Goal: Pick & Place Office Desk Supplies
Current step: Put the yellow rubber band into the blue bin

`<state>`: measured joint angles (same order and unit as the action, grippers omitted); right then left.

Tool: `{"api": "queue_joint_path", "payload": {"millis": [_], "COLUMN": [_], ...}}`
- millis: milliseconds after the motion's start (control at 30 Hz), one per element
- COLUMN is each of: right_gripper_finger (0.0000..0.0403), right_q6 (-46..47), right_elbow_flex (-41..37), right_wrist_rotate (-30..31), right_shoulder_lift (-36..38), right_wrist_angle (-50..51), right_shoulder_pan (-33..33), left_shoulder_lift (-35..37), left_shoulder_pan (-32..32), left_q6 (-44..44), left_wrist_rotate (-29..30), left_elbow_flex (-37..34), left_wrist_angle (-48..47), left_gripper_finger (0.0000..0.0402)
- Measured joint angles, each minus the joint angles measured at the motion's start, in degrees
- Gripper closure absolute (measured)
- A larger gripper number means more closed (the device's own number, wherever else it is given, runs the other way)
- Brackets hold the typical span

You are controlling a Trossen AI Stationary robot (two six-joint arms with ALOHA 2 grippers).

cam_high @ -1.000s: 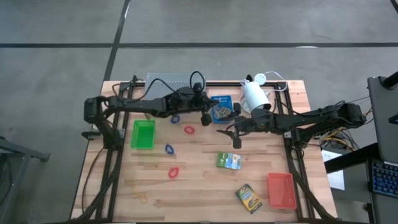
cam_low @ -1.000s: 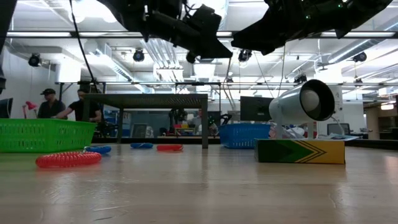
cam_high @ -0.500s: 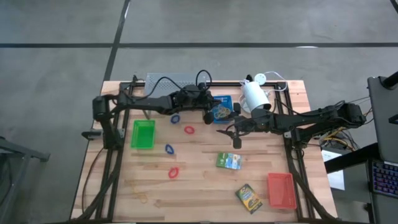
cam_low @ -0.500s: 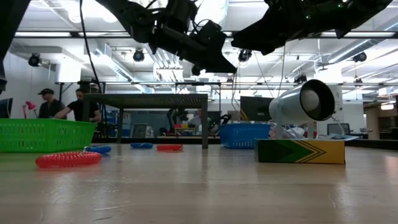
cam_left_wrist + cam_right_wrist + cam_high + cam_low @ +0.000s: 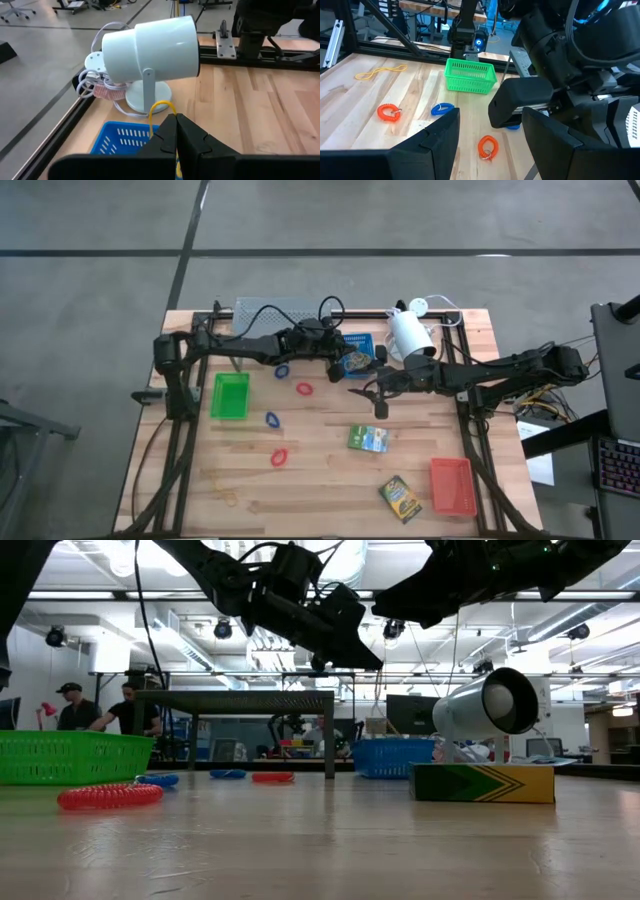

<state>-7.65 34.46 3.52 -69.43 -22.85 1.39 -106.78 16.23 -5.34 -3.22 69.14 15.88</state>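
Rubber band, thin and yellowish (image 5: 161, 107), is pinched between the closed fingers of the left gripper (image 5: 338, 367), looping up from the fingertips (image 5: 176, 131) in the left wrist view. Landmark for everything below: the blue tray (image 5: 356, 350).

Left gripper hangs above the blue tray, over its edge on the green tray's side. Band looks clear of the basket, though the wrist view is poor for height. Blue tray's mesh wall shows just beneath the band (image 5: 123, 140).

Right gripper (image 5: 376, 394) hovers just off the blue tray toward the table's front, fingers partly open, holding nothing.

White lamp (image 5: 409, 333) stands just beside the blue tray, on the right arm's side.

Red loop (image 5: 304, 389) and blue loop (image 5: 282, 371) lie near the blue tray, on the left arm's side. Green tray (image 5: 230, 395) sits farther that way.

Green card box (image 5: 368, 438) lies forward of the blue tray. Second card box (image 5: 400, 498) and the red-orange tray (image 5: 452, 485) lie well apart from it, at the front corner on the right arm's side.
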Motion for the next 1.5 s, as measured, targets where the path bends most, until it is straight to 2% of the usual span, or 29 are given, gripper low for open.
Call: {"api": "queue_joint_path", "payload": {"millis": [267,967,1500], "right_gripper_finger": [0.0191,0.0191,0.0191], "right_q6": [0.1,0.1,0.0], "right_elbow_flex": [0.0,0.0,0.0], "right_wrist_rotate": [0.0,0.0,0.0], "right_shoulder_lift": [0.0,0.0,0.0], "right_wrist_angle": [0.0,0.0,0.0], "right_shoulder_pan": [0.0,0.0,0.0], "left_shoulder_lift": [0.0,0.0,-6.4], "left_shoulder_pan": [0.0,-0.8,-1.4], "left_q6": [-0.1,-0.3,2.8], "left_wrist_rotate": [0.0,-1.9,-0.4], "left_elbow_flex": [0.2,-0.2,1.8], "left_wrist_angle": [-3.4,-4.4,0.6], "left_gripper_finger": [0.0399,0.0399,0.0399]}}
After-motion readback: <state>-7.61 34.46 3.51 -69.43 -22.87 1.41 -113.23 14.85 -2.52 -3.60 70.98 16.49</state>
